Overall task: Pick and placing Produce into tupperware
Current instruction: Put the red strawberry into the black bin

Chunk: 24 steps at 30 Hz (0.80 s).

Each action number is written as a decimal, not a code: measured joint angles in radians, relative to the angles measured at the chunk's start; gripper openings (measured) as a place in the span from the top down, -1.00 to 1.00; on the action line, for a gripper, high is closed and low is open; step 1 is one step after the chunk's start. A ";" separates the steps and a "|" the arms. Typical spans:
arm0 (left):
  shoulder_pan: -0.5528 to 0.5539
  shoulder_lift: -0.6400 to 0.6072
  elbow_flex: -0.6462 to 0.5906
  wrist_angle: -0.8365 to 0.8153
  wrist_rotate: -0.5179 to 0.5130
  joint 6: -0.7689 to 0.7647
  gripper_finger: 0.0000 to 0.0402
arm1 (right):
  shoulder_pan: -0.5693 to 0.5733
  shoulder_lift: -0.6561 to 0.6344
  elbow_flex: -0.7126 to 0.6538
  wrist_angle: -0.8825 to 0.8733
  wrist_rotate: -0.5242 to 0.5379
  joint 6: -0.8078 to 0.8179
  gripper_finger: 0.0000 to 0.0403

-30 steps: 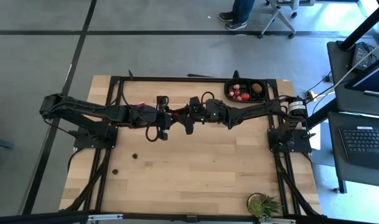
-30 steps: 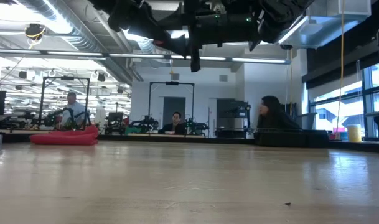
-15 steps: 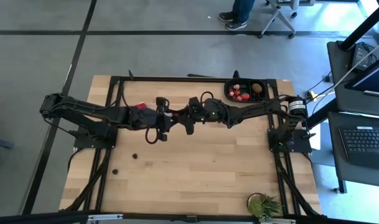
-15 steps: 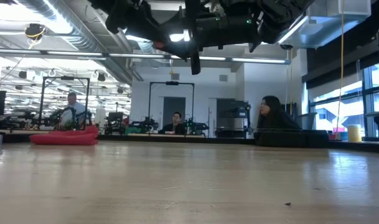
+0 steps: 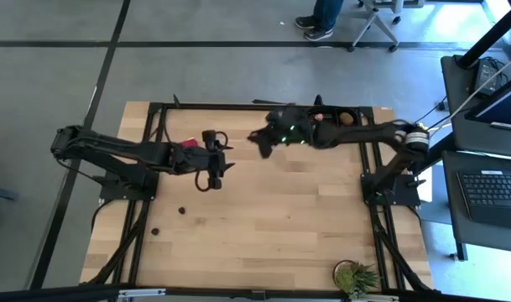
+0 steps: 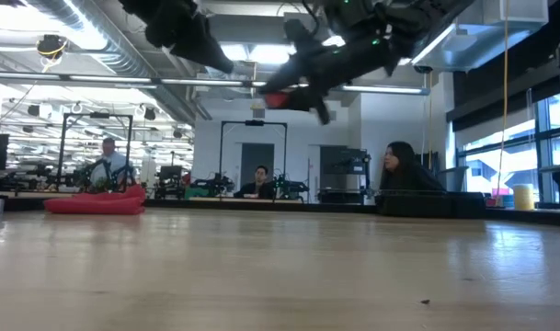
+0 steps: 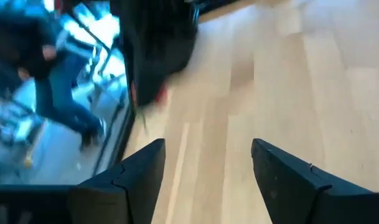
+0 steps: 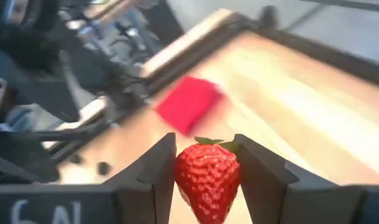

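A red strawberry (image 8: 208,177), one piece of the produce, sits between the fingers of my right gripper (image 8: 203,144), which hangs high above the table's far middle (image 5: 259,141). My left gripper (image 7: 205,168) stands open and empty to the left of it (image 5: 224,164). The black tupperware (image 5: 335,110) lies at the far right edge, half hidden under my right arm, with red pieces (image 5: 320,117) and a brown lump (image 5: 346,118) in it. Two small dark round pieces (image 5: 181,210) (image 5: 154,231) rest on the wood near the left side. My right gripper pinches the strawberry by its two sides (image 8: 182,177) between both fingers. The fingers come nearly level from the table's right. The green leaf end (image 8: 208,142) points forward, away from the wrist. The berry (image 6: 278,98) is lifted well clear of the table.
A flat red cloth (image 5: 188,143) lies at the far left by my left arm. A spiky green plant (image 5: 356,277) stands at the near right corner. Black frame rails run along the table's edges. People sit in the room beyond the table.
The two grippers, close together over the table's middle a second ago, have parted. My right gripper has swung toward the far edge and the tupperware, taking the strawberry with it. My left gripper has stayed about where it was, now empty.
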 joint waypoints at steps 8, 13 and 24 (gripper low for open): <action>0.098 -0.081 0.000 -0.150 -0.014 -0.250 -0.13 | -0.219 -0.226 0.042 -0.530 0.108 0.018 0.26; 0.178 -0.086 0.000 -0.200 -0.010 -0.293 -0.14 | -0.350 -0.219 0.222 -0.833 0.153 -0.001 0.26; 0.261 -0.085 0.000 -0.232 0.003 -0.315 -0.13 | -0.562 -0.033 0.426 -1.262 0.208 -0.001 0.26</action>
